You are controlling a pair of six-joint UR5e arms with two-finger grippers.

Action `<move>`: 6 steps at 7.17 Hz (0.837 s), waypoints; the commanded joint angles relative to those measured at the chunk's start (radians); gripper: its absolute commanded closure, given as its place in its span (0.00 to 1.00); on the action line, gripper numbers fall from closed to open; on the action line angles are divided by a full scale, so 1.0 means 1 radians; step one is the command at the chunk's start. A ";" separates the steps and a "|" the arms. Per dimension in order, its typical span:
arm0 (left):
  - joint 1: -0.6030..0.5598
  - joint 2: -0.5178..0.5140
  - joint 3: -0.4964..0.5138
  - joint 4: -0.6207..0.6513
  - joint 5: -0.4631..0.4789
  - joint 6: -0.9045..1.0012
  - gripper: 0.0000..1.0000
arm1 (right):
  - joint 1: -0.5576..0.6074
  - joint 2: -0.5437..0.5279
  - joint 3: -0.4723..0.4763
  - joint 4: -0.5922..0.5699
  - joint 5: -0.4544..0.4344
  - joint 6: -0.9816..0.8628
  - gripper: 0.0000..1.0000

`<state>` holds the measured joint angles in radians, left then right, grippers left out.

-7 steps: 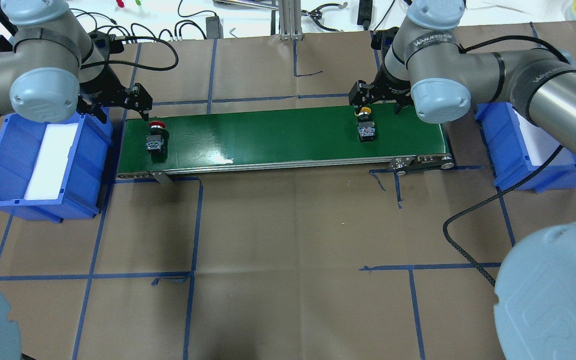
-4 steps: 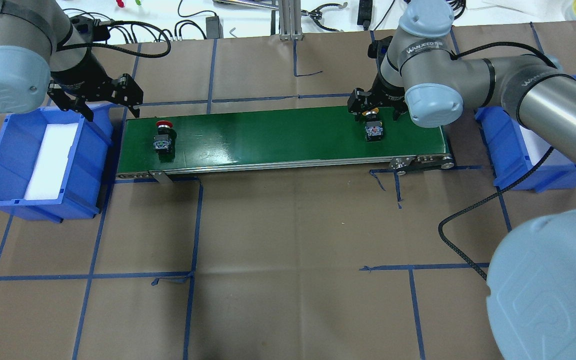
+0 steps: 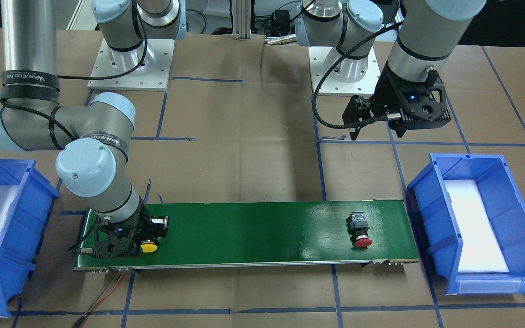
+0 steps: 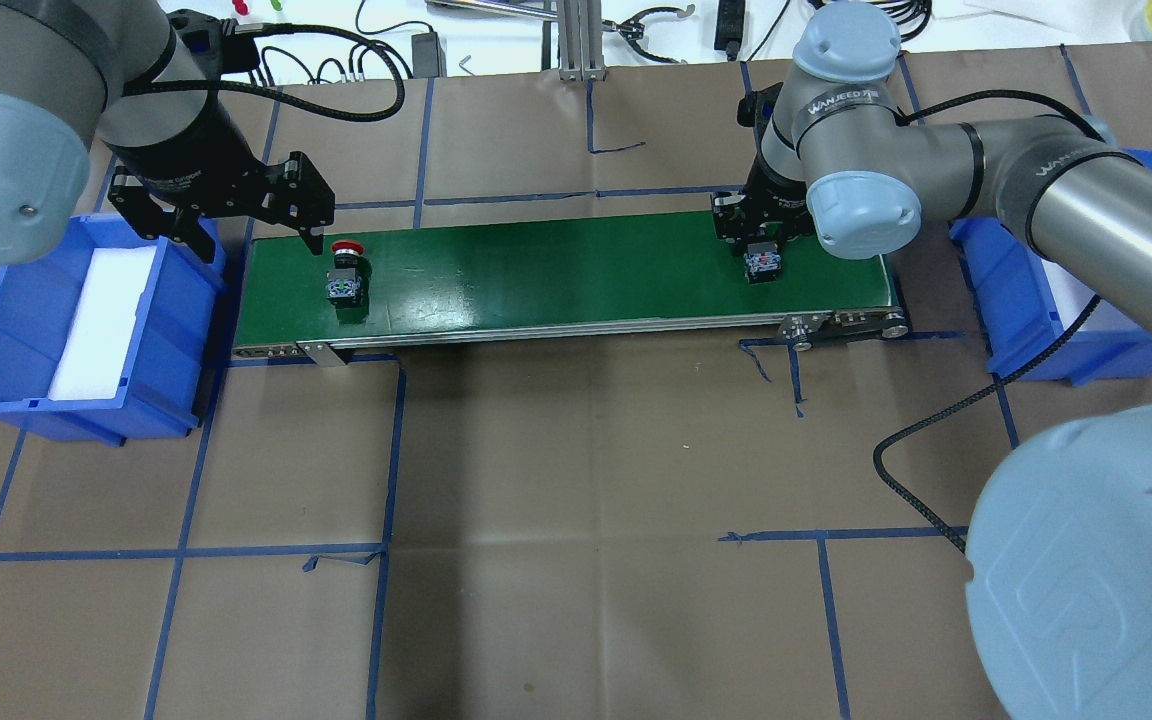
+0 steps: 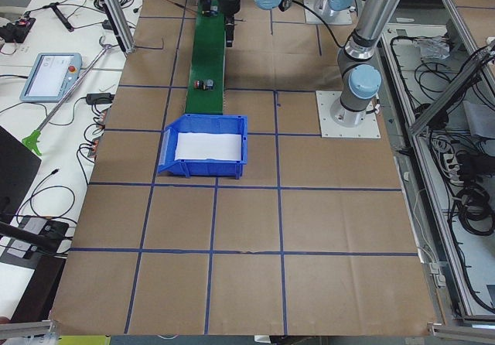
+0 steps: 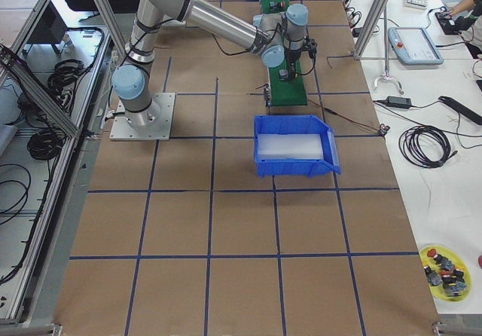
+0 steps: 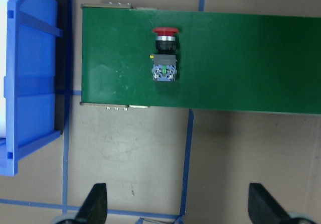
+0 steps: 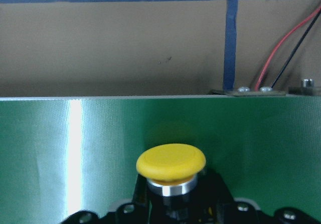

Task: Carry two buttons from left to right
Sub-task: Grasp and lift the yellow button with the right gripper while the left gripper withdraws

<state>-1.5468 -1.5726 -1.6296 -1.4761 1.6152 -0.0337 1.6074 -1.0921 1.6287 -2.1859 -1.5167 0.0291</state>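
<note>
The yellow-capped black push button [image 8: 170, 162] lies on its side at the right end of the glossy green conveyor belt [image 4: 556, 270] in the overhead view. It is judged to be pinched by its body in the right gripper [image 4: 761, 240], whose jaws are drawn in close on either side of it. The red-capped black push button [image 4: 346, 275] lies alone near the belt's left end. The left gripper [image 7: 179, 206] is held above and behind it, spread wide and holding nothing. A slip is the main risk. If the blocky body is caught off-centre, the button may pivot on lifting and be dropped onto the belt or short of the blue plastic bin [image 3: 21, 228] at the left of the front-facing view. Should the belt be running, the red-capped button could also be carried into the occupied pick-up spot. The yellow cap is shown large in the right wrist view, but the pads there are barely made out. In the overhead view the cap is hidden under the wrist, while the jaw spacing and the button's rear face are shown. In the two side views both buttons are too small to be judged.
</note>
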 commanded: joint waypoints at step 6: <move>-0.009 0.026 -0.009 -0.003 -0.014 0.001 0.00 | -0.204 -0.147 -0.232 0.367 -0.092 -0.190 0.97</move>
<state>-1.5554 -1.5457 -1.6382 -1.4828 1.6035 -0.0334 1.5024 -1.1959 1.4766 -1.9588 -1.6036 -0.0456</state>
